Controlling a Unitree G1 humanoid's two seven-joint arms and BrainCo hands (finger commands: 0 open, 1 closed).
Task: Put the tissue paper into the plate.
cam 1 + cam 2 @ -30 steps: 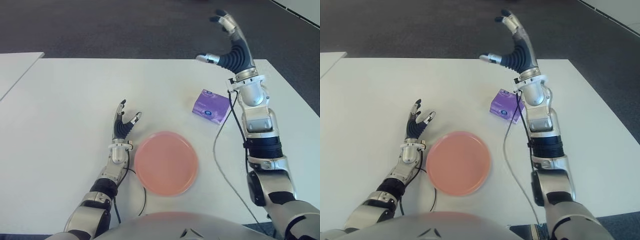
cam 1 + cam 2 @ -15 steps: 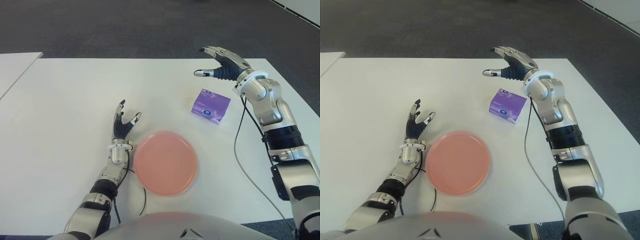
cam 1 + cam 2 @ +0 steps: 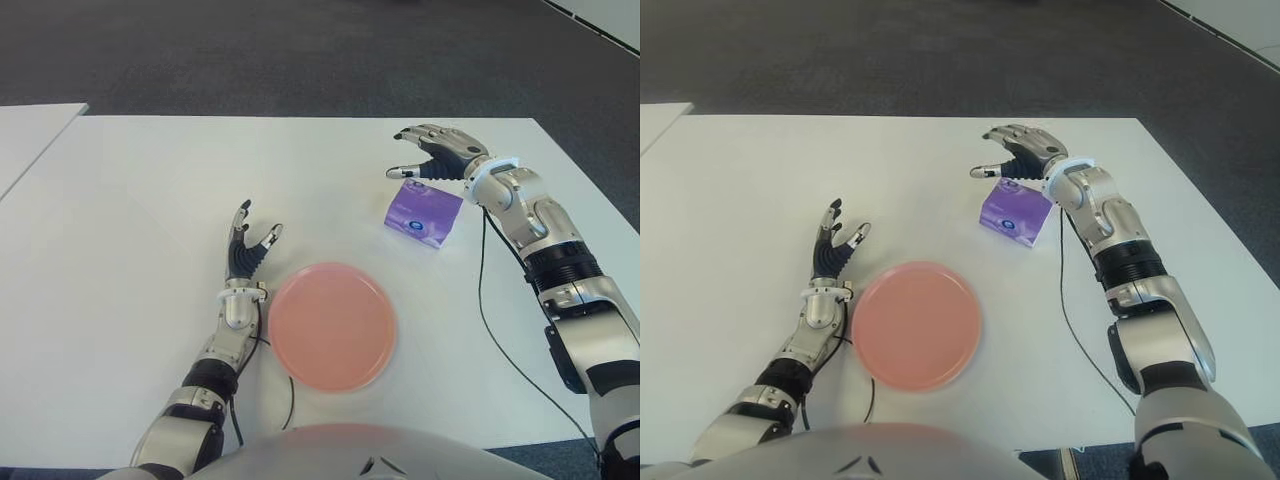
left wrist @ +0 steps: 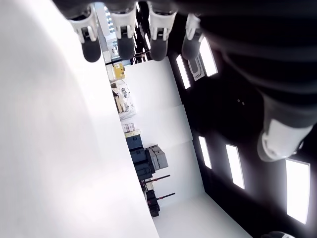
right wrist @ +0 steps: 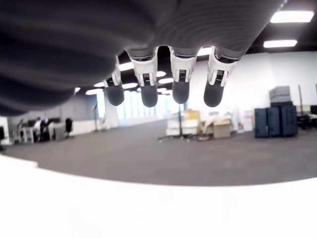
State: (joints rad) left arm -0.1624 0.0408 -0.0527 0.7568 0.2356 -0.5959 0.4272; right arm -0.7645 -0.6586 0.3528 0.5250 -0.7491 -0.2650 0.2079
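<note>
Spread-fingered and holding nothing, my right hand (image 3: pixel 432 152) hovers over the tissue paper (image 3: pixel 423 211). That pack looks light and soft, so I'd pinch its sides gently.

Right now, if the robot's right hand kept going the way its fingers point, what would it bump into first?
Probably nothing close. The right hand hangs open above the purple tissue pack, fingers pointing across bare table, toward the robot's left. Depth is hard to judge.

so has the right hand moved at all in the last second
Yes. The right hand has dropped from high above the table to just over the far edge of the tissue pack, fingers open; the pack itself hasn't shifted.
</note>
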